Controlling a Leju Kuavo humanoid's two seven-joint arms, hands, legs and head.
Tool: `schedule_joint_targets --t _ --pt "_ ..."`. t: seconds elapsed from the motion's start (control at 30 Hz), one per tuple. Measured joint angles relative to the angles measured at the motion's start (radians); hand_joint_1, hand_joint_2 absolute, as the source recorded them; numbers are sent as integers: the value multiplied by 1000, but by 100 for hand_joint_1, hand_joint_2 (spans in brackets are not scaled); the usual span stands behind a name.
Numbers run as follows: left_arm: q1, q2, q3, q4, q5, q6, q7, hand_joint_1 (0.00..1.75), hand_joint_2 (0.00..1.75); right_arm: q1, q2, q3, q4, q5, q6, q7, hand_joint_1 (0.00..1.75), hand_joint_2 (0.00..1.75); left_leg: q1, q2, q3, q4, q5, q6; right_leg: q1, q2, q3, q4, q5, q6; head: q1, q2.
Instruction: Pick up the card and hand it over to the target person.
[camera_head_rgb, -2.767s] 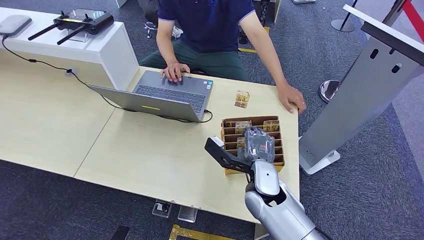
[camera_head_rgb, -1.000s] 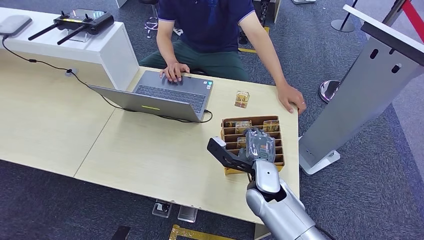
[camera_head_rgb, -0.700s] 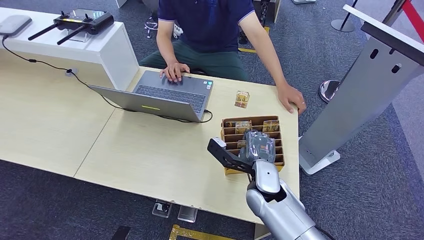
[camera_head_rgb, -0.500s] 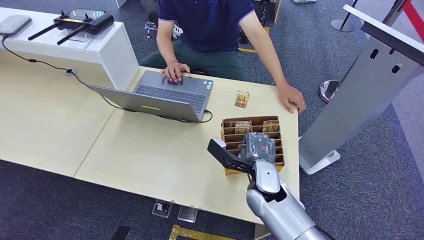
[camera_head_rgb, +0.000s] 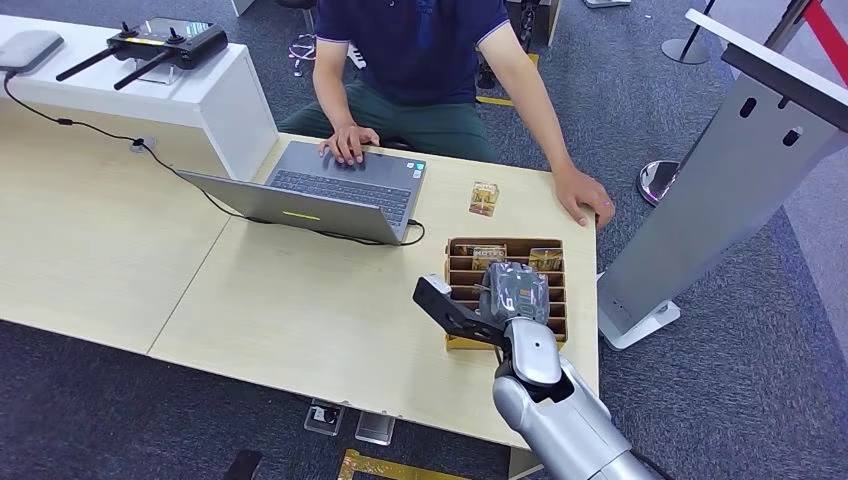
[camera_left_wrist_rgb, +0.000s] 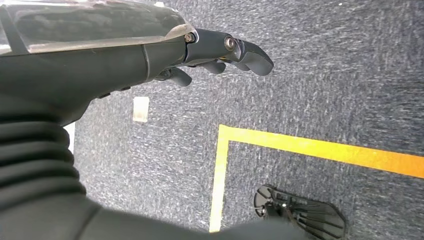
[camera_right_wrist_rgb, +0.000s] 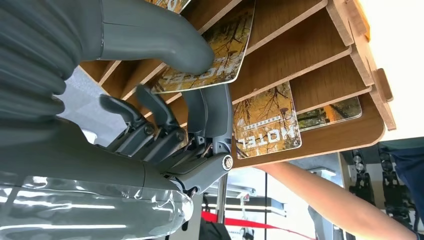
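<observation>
1. The right hand (camera_head_rgb: 513, 291) reached over the wooden slotted card rack (camera_head_rgb: 459, 290) at the lower centre of the head view, on the pale tabletop (camera_head_rgb: 300, 310).
2. In the right wrist view the thick grey thumb (camera_right_wrist_rgb: 165, 37) pressed on the face of a yellow hotel card (camera_right_wrist_rgb: 215, 57), and the darker fingers (camera_right_wrist_rgb: 210, 112) curled in behind its lower edge. The card seemed pinched between them, though the fingers hid the actual contact.
3. That card lay tilted in a middle slot of the rack (camera_right_wrist_rgb: 310, 45), its printed edge poking out past the divider.
4. A second hotel card (camera_right_wrist_rgb: 267, 120) sat two slots along, just beside the fingertips and apart from them.
5. More cards (camera_head_rgb: 488, 252) showed in the rack's far slots in the head view, above the hand.
6. A small gold card stand (camera_head_rgb: 484, 198) stood on the table beyond the rack.
7. A seated person's hand (camera_head_rgb: 584, 196) rested at the table's far right corner; the other hand (camera_head_rgb: 349, 143) lay on a grey laptop (camera_head_rgb: 330, 192).
8. The left hand (camera_left_wrist_rgb: 220, 52) hung over the grey carpet (camera_left_wrist_rgb: 325, 75), fingers loosely curled, holding nothing.
</observation>
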Motion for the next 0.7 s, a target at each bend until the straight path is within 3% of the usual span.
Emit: schedule_joint_targets --t 0.23,0.37,0.5,0.7 --pt "10 0 11 1 12 -6 -3 0 175 -24 -39 -32 -207 -52 -46 -45 175 175 0 1 -2 2 -1 0 0 1 -3 2 -1 0 0 0" --pt "2 0 4 0 5 -8 1 0 175 -90 -41 -41 -231 -75 -51 -72 175 175 0 1 -3 3 0 0 0 1 -4 3 0 0 0 0" --pt "-9 0 -6 -2 -4 -8 6 0 175 -181 -3 -34 -105 -95 -97 -121 175 175 0 1 -4 3 1 0 0 2 -5 3 1 0 0 0" --pt "-30 -4 -30 -1 -27 -11 19 0 175 -342 74 -25 215 -106 -197 -211 175 175 -1 4 -3 1 2 0 -1 4 -5 2 3 0 0 0"
